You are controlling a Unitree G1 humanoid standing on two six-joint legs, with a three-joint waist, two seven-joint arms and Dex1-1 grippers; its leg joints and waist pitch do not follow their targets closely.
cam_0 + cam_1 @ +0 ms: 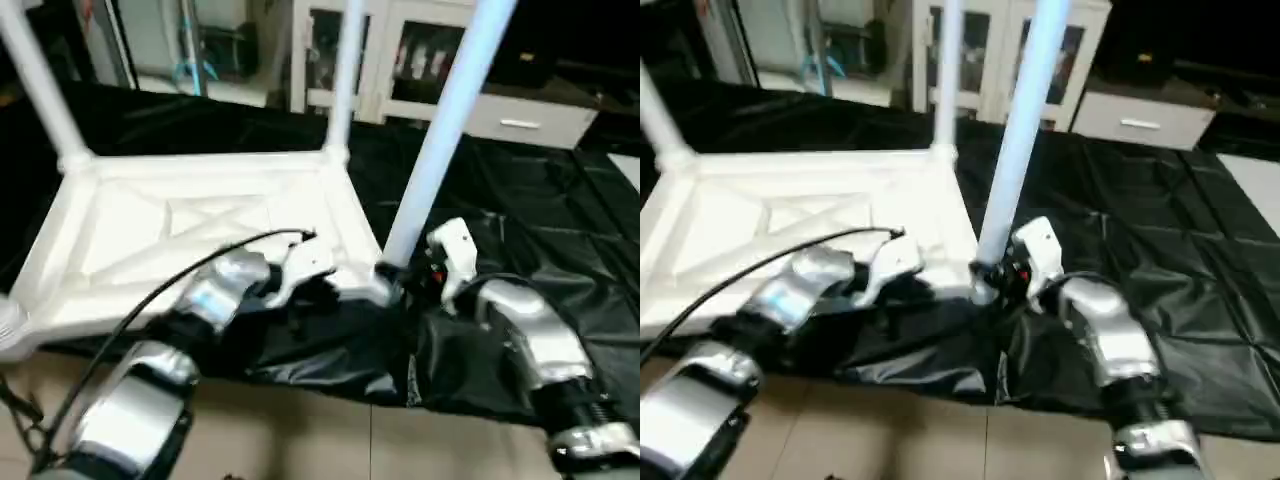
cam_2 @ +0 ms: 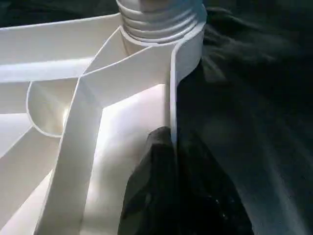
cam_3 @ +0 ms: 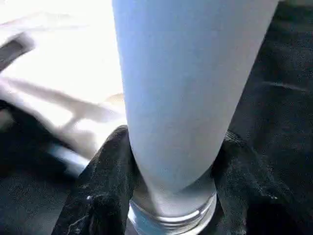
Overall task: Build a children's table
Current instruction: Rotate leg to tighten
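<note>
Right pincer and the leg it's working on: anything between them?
Nothing. In the right wrist view the right pincer has both fingers directly against the leg, just above its threaded end.

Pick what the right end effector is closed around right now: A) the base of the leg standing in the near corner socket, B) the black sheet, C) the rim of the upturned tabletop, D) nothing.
A: the right wrist view has a black finger on each side of the leg just above its threaded end, and the right end effector sits at that corner of the tabletop.

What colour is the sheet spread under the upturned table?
Black and glossy; the sheet shows best in the left eye view, under the white tabletop.
</note>
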